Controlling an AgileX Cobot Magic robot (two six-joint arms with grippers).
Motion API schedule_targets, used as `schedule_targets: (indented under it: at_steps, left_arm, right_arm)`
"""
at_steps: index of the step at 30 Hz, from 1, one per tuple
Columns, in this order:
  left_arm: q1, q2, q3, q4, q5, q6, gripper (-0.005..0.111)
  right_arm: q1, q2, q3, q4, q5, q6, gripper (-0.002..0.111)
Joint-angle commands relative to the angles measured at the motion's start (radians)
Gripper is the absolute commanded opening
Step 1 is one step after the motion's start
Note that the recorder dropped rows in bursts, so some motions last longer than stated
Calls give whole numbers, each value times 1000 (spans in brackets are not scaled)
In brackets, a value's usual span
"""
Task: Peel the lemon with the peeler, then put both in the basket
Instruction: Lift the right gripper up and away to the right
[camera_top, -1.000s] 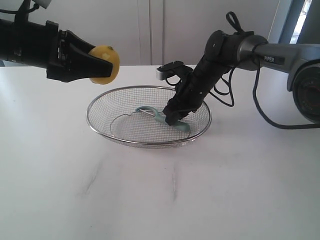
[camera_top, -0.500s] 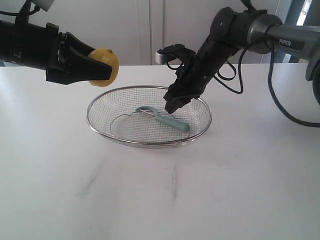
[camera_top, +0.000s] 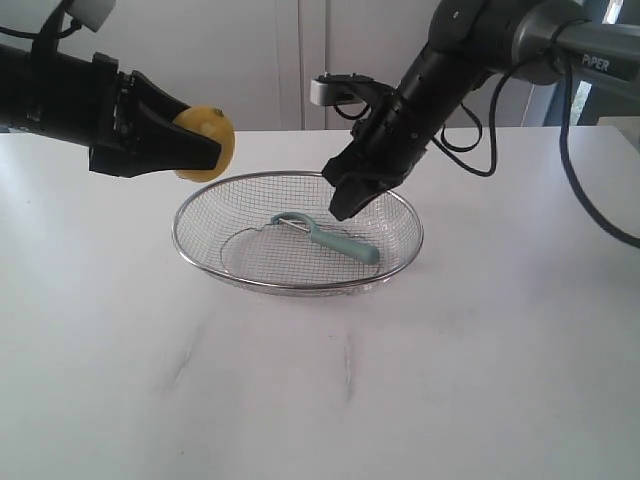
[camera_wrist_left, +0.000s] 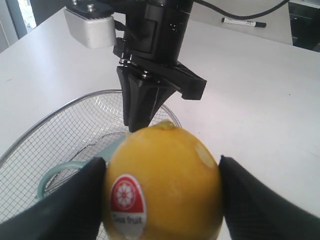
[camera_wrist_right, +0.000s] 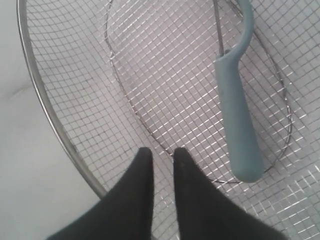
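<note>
While the left gripper (camera_top: 200, 150) clamps the lemon (camera_top: 218, 135) from both sides in the air, just outside and above the left rim of the basket (camera_top: 176, 232), the basket lies to its right and lower, so I judge the drop needs a move right and down. The peeler (camera_top: 340, 243) lies inside the basket, its long axis running from the middle toward the right, leaving the left mesh bare. The right gripper (camera_top: 340, 208), fingers almost together and holding nothing, hangs over the peeler and may stand in the way.
</note>
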Motion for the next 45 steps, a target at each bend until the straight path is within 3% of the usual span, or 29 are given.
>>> schedule_targets:
  at_steps: [1,13,23,37,45]
  left_arm:
    - [-3,-7,-2,-30,25,-6,0]
    - [-3,-7,-2,-30,31,-24,0]
    - [-3,-7,-2,-30,31,-34,0]
    - [-3,-7,-2,-30,31,-66,0]
    - [-3,-7,-2,-30,31,-66,0]
  right_arm:
    - [-4,-11,-5,27,5,88,0]
    - [-6,-16,-5,10,5,356,0]
    - [-18,-84,8,-307,5,609,0]
    - [-170,-123,10,-284,5,680,0]
    - [-234,-179,146,-286,5,690,0]
